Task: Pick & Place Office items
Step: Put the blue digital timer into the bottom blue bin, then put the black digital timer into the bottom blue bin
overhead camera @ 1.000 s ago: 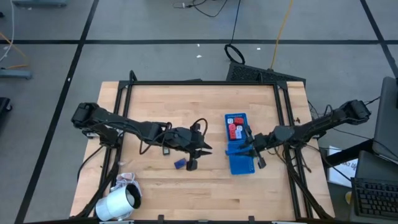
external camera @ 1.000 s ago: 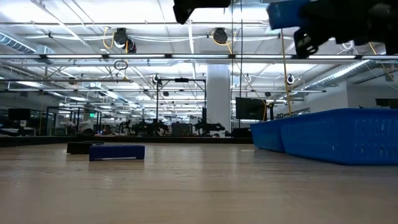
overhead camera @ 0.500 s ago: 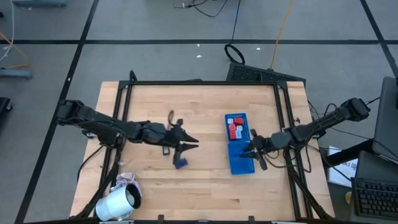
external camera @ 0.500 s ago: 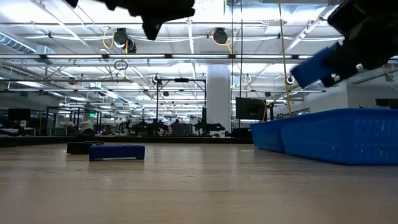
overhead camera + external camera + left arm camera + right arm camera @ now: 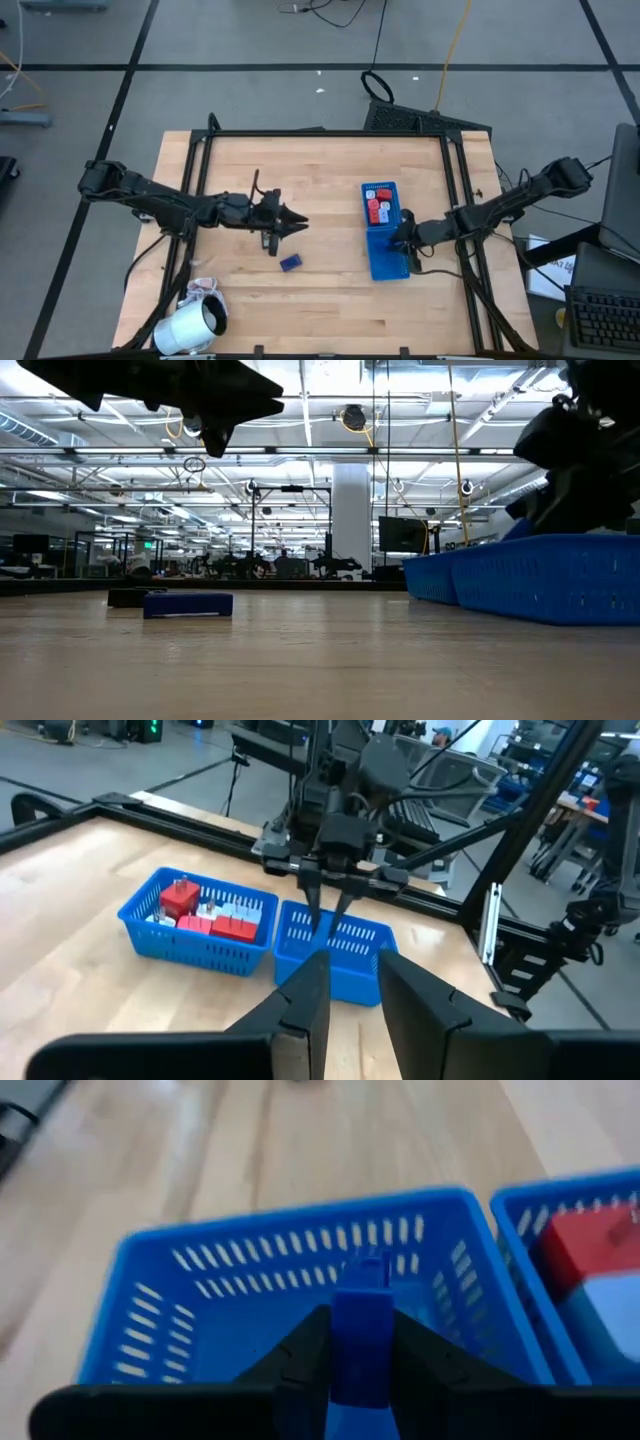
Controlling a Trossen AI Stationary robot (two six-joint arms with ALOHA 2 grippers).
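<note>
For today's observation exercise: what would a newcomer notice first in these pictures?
The right end effector, holding a blue block over the empty compartment of the blue tray at the table's right. Then the red pieces in its other compartment, and a big white roll at the front left corner.

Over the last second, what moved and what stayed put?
The right gripper, carrying a blue block, came down from above the blue tray into its near empty compartment, fingers clamped on it. The left gripper, partly open and empty, pulled back from the dark blue block on the table. That block, the tray and the white roll didn't move.
</note>
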